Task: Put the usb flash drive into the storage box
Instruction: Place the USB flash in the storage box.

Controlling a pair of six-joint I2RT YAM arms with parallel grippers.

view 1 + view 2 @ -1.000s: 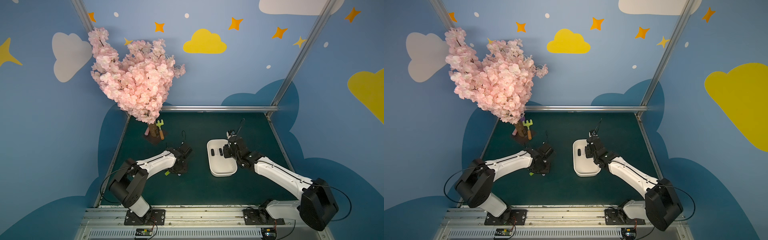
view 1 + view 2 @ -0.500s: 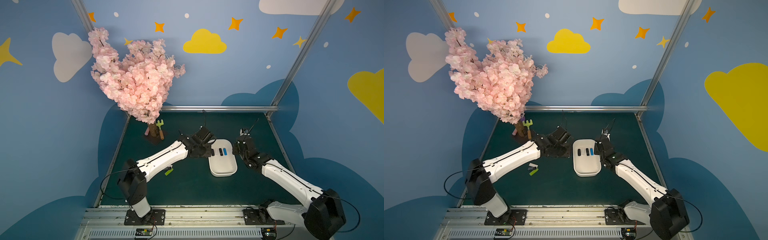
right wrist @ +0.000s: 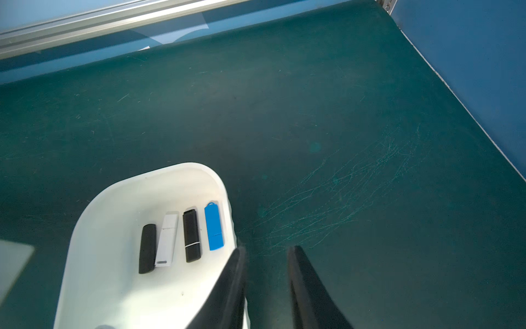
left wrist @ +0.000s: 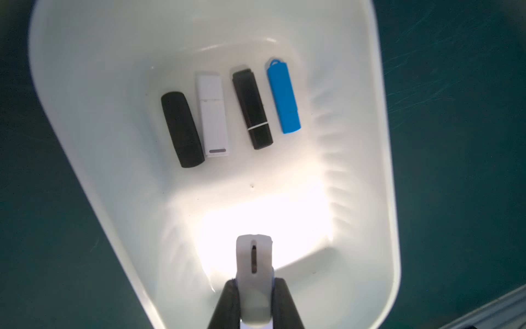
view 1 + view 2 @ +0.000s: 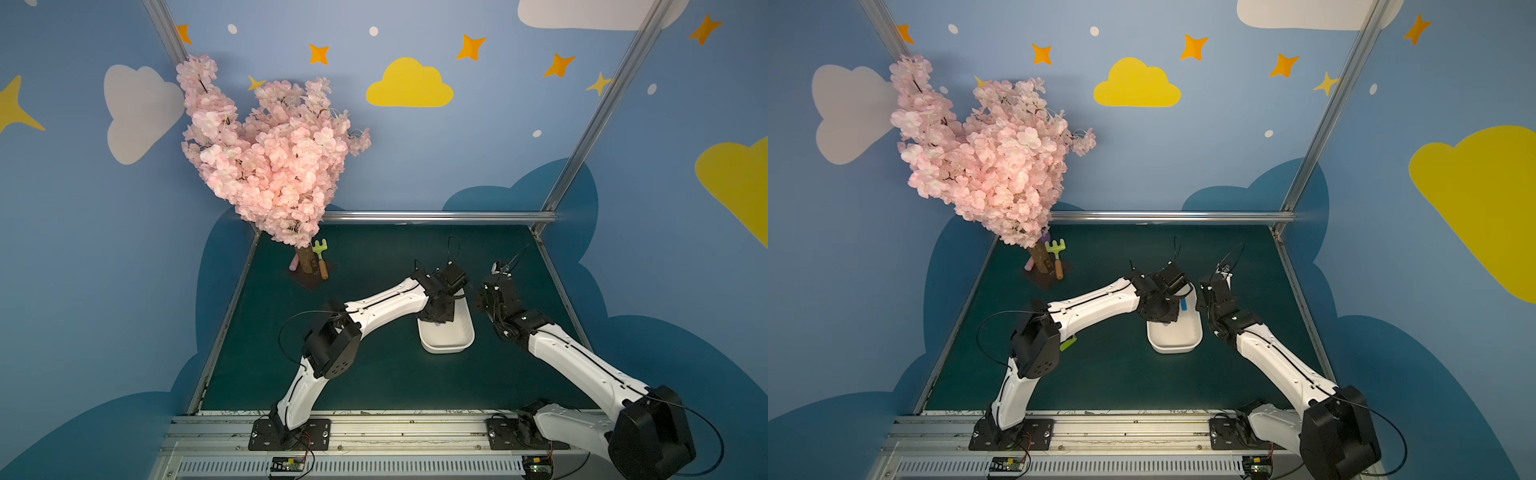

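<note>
Mid-frame, the left arm (image 5: 386, 305) blocked the upper half of the storage box (image 5: 448, 347), contents hidden! In a top view only 1 blue drive (image 5: 1183, 306) peeked out; left of centre, a green object (image 5: 1068, 344) sat half behind the elbow, unidentifiable.

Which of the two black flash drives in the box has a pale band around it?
The black drive between the white drive and the blue drive; the plain black drive at the row's end has none.

I see a pale drive (image 4: 254, 256) pinched between my left gripper's (image 4: 254, 284) jaws, above the white box (image 4: 381, 142). Beyond the jaws, inside it, four lie side by side: black drive (image 4: 182, 129), white drive (image 4: 213, 114), banded black drive (image 4: 252, 109), blue drive (image 4: 283, 98).
</note>
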